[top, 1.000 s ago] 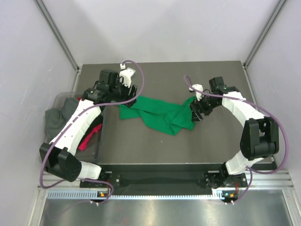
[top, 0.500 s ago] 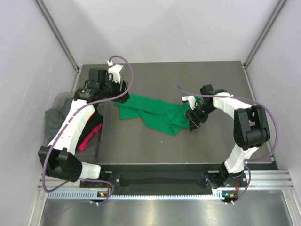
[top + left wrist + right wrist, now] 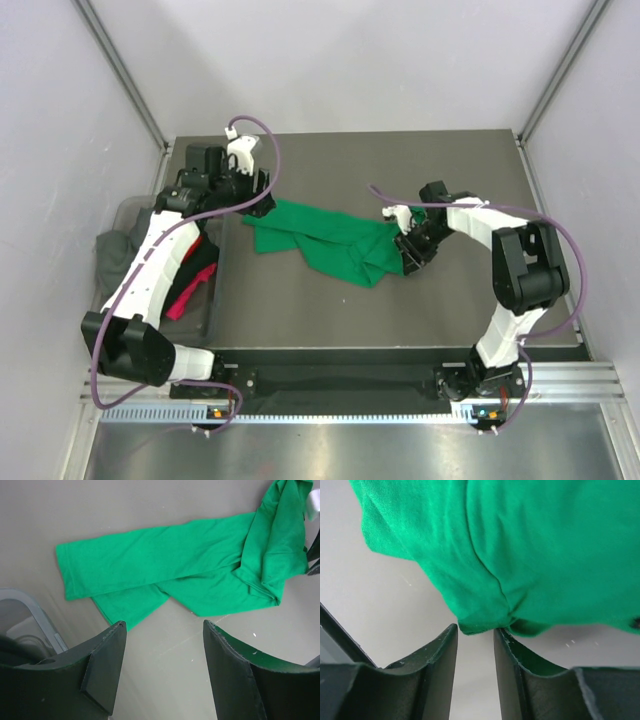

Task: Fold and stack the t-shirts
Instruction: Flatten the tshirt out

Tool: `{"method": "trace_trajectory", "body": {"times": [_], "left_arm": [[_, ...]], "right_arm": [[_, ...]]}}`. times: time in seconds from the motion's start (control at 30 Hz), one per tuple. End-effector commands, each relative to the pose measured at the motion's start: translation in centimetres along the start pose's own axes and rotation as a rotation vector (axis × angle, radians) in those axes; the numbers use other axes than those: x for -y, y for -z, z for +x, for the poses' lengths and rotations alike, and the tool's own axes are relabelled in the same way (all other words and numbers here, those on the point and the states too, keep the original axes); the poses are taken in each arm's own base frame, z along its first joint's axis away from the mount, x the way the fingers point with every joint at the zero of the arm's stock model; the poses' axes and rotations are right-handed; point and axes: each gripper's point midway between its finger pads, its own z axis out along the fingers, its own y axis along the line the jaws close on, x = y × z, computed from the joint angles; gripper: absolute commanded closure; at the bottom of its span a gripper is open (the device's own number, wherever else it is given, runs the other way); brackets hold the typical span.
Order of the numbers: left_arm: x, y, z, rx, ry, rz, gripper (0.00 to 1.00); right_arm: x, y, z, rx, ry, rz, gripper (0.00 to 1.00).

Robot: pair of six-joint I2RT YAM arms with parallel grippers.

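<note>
R arm (image 3: 470,213) nearer green tee (image 3: 320,235) hem

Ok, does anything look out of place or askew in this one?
The green t-shirt lies twisted across the table, not flat: its left part is a long strip, its right end bunched in folds. Nothing looks torn or spilled.

Inspection: from overhead at the near edge we look down on the whole table (image 3: 450,300). Left wrist camera views from near; right wrist far closer. All three share the green t-shirt (image 3: 330,240).
</note>
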Motion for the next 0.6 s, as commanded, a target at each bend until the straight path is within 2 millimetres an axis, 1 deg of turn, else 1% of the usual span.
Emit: {"method": "trace_trajectory", "body": {"times": [0.0, 0.07, 0.13, 0.23, 0.27, 0.3, 0.37, 0.4, 0.43, 0.47, 0.5, 0.57], "left_arm": [[0.4, 1.3, -3.3, 0.107, -0.025, 0.009, 0.33], [0.3, 1.3, -3.3, 0.108, -0.024, 0.009, 0.33], [0.3, 1.4, -3.2, 0.108, -0.022, 0.008, 0.33], [0.2, 1.4, -3.2, 0.11, -0.023, 0.007, 0.32], [0.2, 1.5, -3.3, 0.11, -0.021, 0.007, 0.32], [0.2, 1.6, -3.3, 0.114, -0.021, 0.007, 0.32], [0.2, 1.7, -3.4, 0.115, -0.021, 0.009, 0.32], [0.2, 1.7, -3.3, 0.112, -0.024, 0.01, 0.32], [0.3, 1.8, -3.3, 0.111, -0.024, 0.015, 0.32], [0.4, 1.8, -3.3, 0.107, -0.033, 0.019, 0.32], [0.4, 1.7, -3.3, 0.103, -0.039, 0.024, 0.32], [0.2, 1.5, -3.1, 0.087, -0.044, 0.013, 0.32]], "right_arm": [[-0.4, -0.8, -1.3, 0.015, 0.039, -0.015, 0.64], [-0.6, -0.9, -1.3, 0.013, 0.042, -0.017, 0.62], [-0.5, -1.0, -1.2, 0.011, 0.047, -0.013, 0.64], [-0.2, -0.7, -1.3, 0.021, 0.059, 0.018, 0.9], [0.2, -0.4, -1.4, 0.022, 0.06, 0.046, 0.99], [0.3, 0.2, -1.6, 0.036, 0.075, 0.074, 1.0], [0.8, 1.7, -1.7, 0.047, 0.096, 0.136, 1.0], [0.8, 3.6, -1.8, 0.065, 0.119, 0.195, 1.0], [1.1, 4.9, -1.7, 0.076, 0.139, 0.231, 1.0], [1.4, 6.2, -1.3, 0.07, 0.151, 0.281, 1.0], [0.8, 8.4, -0.8, 0.078, 0.166, 0.321, 1.0], [0.8, 10.5, 0.5, 0.037, 0.216, 0.384, 1.0]]}}
